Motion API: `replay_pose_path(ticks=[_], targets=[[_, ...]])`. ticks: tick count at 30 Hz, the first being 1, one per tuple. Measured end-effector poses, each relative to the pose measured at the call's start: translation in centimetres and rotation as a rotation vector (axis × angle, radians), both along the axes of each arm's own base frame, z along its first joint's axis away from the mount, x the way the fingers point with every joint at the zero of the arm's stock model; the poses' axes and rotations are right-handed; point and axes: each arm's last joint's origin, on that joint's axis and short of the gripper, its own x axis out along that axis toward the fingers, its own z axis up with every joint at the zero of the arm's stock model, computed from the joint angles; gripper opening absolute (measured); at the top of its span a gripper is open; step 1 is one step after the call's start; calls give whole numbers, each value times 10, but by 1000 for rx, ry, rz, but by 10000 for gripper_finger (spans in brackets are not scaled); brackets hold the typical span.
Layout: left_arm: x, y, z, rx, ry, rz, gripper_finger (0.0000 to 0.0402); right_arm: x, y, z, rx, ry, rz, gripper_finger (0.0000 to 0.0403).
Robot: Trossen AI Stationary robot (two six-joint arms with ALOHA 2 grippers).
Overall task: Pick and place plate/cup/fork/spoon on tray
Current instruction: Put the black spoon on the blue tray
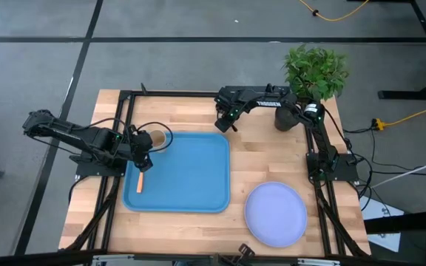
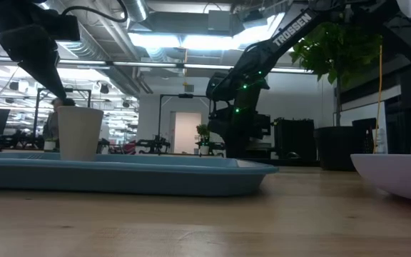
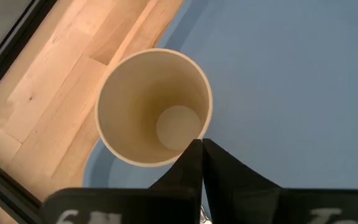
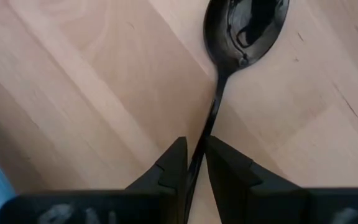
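Observation:
The tan cup stands upright in the blue tray's far left corner, and it also shows in the low view. My left gripper is shut, empty, just by its rim. The orange-handled fork lies on the tray's left side. The lavender plate rests on the table to the right of the tray. My right gripper is beyond the tray's far right corner, part open around the dark spoon, which lies over the wood. My left gripper holds nothing, both fingers outside the cup. It comes slanting down from above and from the table's left. The cup stays upright with its base at the tray floor. My right gripper has the spoon's thin handle between its two fingers, which lie along the handle. The bowl points away from the fingers. I cannot tell whether the spoon is clear of the wood.
A green plant in a black pot stands at the table's far right, close to my right arm. The tray's raised rim runs across the low view. Bare wood lies between the tray and the plate.

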Motion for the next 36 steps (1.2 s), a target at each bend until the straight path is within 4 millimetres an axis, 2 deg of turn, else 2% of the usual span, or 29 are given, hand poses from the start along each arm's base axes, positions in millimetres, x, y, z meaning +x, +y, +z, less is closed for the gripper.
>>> replay_pose_path(ticks=[8,16,23,26,32,36], targets=[[0,0,0,0,0,0,17,-4,4,-4,44,45,-47,67],[0,0,0,0,-1,0,6,-6,14,-13,37,50,-45,66],[1,0,0,-2,-8,1,6,-4,18,-15,16,59,-37,16],[1,0,0,-3,-11,2,12,-4,18,-15,18,57,-36,12],[1,0,0,-3,-11,1,19,-2,21,-7,9,37,-33,8],[1,0,0,-2,-11,1,16,2,31,8,12,16,-43,7]])
